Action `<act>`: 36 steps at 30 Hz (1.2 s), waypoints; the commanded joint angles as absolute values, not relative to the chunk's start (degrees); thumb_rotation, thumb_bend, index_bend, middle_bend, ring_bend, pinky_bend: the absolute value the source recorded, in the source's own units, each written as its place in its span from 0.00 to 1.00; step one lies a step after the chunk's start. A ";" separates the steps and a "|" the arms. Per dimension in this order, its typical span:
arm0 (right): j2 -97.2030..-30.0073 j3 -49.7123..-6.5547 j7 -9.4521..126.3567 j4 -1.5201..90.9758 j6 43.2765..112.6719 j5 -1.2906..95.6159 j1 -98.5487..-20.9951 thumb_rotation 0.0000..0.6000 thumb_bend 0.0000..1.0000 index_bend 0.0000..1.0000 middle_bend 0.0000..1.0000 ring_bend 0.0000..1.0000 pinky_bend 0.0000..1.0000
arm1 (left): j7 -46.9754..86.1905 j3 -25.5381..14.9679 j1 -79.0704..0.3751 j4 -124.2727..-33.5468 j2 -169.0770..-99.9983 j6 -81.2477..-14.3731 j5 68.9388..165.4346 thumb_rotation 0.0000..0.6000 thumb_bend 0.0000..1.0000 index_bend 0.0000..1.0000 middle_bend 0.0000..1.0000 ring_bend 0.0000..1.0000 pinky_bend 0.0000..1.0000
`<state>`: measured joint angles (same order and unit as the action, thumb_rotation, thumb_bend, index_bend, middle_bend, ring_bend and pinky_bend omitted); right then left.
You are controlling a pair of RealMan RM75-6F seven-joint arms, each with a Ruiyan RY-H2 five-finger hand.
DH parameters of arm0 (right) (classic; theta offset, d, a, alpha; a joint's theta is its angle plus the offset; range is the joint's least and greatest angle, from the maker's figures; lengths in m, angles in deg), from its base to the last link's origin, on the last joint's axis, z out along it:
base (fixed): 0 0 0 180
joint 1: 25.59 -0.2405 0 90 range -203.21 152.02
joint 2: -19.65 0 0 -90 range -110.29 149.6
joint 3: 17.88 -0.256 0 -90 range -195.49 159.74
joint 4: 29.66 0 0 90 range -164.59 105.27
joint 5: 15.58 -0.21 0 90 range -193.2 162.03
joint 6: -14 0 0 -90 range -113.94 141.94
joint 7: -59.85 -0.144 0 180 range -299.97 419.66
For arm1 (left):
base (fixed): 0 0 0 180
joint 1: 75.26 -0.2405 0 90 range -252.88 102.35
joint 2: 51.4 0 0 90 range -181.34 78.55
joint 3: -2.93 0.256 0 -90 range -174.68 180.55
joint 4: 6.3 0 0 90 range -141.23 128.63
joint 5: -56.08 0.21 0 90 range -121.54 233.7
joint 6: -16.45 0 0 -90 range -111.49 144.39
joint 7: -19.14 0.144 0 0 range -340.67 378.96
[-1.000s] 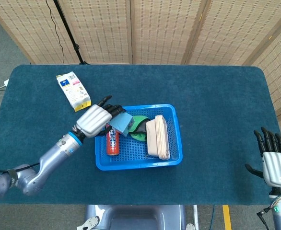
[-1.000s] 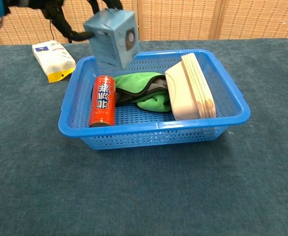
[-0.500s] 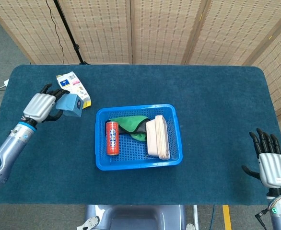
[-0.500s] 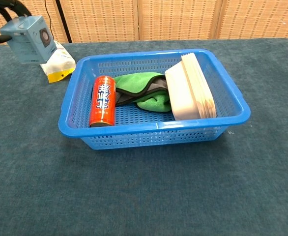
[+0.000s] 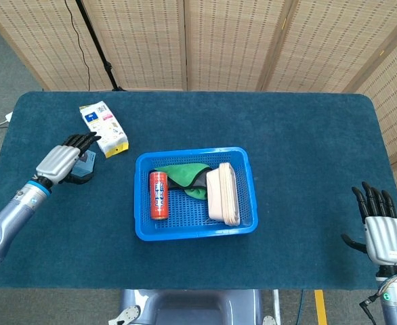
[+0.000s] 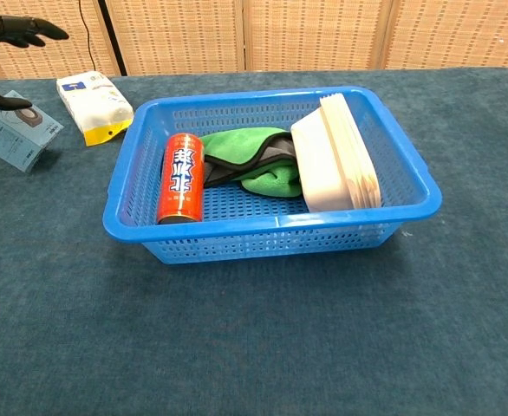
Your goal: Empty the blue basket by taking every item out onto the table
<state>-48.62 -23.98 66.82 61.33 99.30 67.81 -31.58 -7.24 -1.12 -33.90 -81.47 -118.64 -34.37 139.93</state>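
Observation:
The blue basket sits mid-table. It holds a red can, a green cloth and a beige stack of flat pieces standing on edge. A light blue box lies tilted on the table far left of the basket. My left hand hovers over the box with fingers spread, its thumb just at the box's top edge. My right hand is open near the table's front right corner, holding nothing.
A white and yellow packet lies on the table behind the blue box, left of the basket. Wicker screens stand behind the table, and a black stand leg reaches the far edge.
My left hand carried the blue box from over the basket out to the left, lowered it onto the table and spread its fingers off it. The right hand barely moved.

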 commanded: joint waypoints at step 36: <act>-47.35 -25.30 64.22 61.49 98.11 64.67 -31.52 1.00 0.00 0.00 0.00 0.00 0.00 | 39.75 -1.85 -17.81 -93.65 -127.57 -24.87 131.81 1.00 0.09 0.00 0.00 0.00 0.00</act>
<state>-47.32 -25.31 64.19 61.46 98.15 64.69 -31.50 38.50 -2.38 -18.47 -94.08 -128.25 -25.15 130.95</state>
